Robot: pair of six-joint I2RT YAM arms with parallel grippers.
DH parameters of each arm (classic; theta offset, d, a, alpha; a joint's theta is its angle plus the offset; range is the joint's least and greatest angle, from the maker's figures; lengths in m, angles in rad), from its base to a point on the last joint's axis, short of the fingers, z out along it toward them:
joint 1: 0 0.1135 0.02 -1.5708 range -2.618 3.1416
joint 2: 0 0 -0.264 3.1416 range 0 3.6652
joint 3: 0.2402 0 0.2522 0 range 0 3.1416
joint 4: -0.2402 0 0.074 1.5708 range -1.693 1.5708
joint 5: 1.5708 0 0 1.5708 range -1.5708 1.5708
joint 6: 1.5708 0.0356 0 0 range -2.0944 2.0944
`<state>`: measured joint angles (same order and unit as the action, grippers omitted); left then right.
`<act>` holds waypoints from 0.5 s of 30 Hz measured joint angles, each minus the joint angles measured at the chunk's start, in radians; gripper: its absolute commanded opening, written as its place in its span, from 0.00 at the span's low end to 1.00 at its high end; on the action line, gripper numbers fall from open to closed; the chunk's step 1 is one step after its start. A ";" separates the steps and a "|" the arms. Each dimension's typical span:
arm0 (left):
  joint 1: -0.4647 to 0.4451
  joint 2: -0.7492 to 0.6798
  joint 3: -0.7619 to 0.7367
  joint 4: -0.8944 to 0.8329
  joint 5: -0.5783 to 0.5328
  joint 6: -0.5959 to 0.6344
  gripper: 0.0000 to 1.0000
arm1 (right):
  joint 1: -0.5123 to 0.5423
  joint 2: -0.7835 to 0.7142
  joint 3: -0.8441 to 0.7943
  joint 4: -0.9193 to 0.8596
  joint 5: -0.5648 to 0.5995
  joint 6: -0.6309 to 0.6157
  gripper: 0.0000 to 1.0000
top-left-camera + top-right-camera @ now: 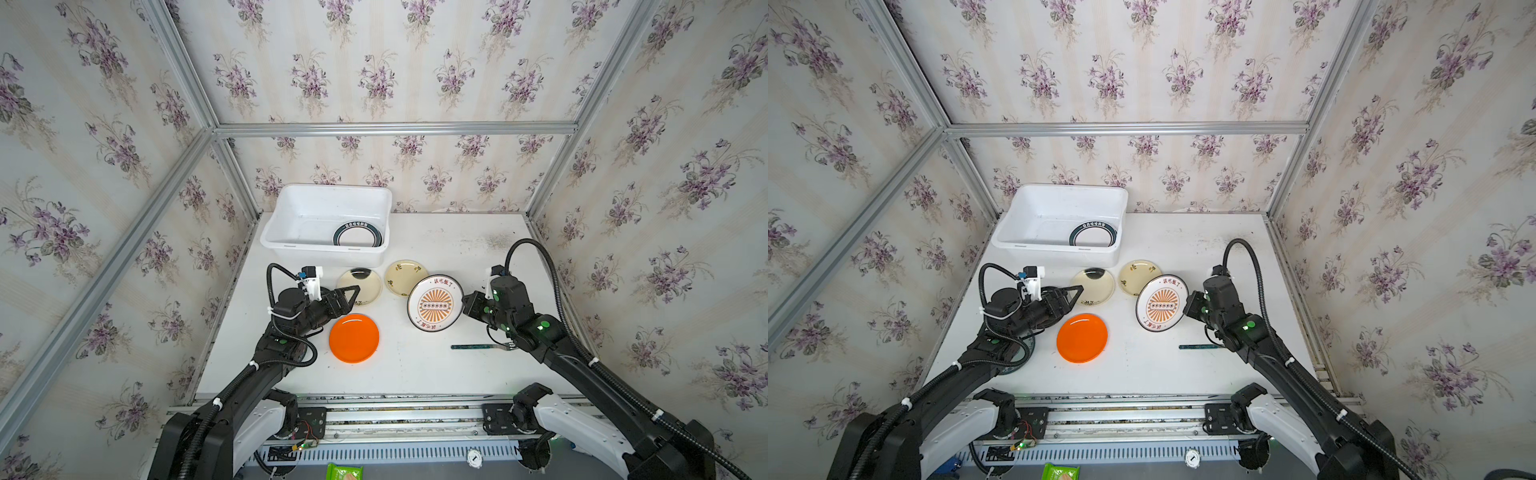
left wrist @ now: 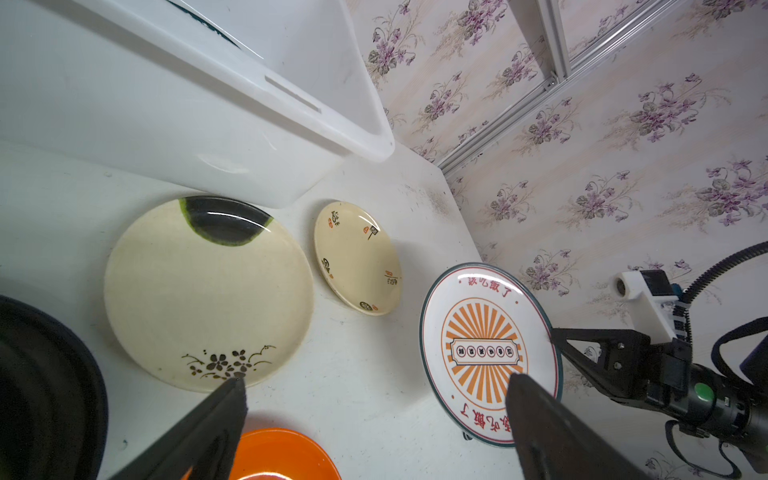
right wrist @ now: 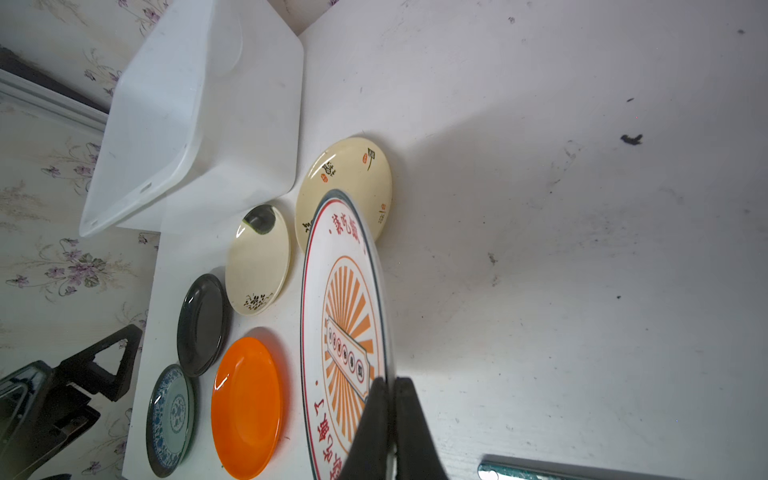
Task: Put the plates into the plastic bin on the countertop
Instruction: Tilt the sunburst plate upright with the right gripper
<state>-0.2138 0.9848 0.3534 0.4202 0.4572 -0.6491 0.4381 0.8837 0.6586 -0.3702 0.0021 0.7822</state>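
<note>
My right gripper (image 1: 464, 303) (image 3: 390, 386) is shut on the rim of a white plate with an orange sunburst (image 1: 435, 303) (image 3: 345, 332), which it holds tilted above the countertop (image 1: 457, 249). My left gripper (image 1: 353, 293) (image 2: 376, 378) stands open and empty over the near edge of a cream plate with a dark patch (image 2: 208, 295). An orange plate (image 1: 354, 338) and a small cream plate (image 1: 403, 276) lie flat nearby. The plastic bin (image 1: 332, 187) at the back holds a teal-ringed plate (image 1: 358, 235).
A black plate (image 3: 201, 324) and a blue-patterned plate (image 3: 170, 419) lie under my left arm, partly hidden in both top views. A dark-handled fork (image 1: 478, 346) lies below my right wrist. Aluminium framing and wallpapered walls enclose the countertop.
</note>
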 measured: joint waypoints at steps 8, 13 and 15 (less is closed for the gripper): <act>-0.018 0.032 0.018 0.002 0.002 0.005 0.88 | -0.005 -0.029 -0.005 -0.012 0.021 0.013 0.00; -0.030 0.085 0.024 0.031 0.013 -0.016 0.80 | -0.006 -0.021 0.008 0.005 -0.004 0.010 0.00; -0.042 0.109 0.033 0.042 0.020 -0.019 0.80 | -0.006 -0.002 0.015 0.032 -0.027 0.009 0.00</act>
<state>-0.2554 1.0943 0.3866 0.4618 0.4770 -0.6685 0.4316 0.8818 0.6739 -0.3386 -0.0254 0.7914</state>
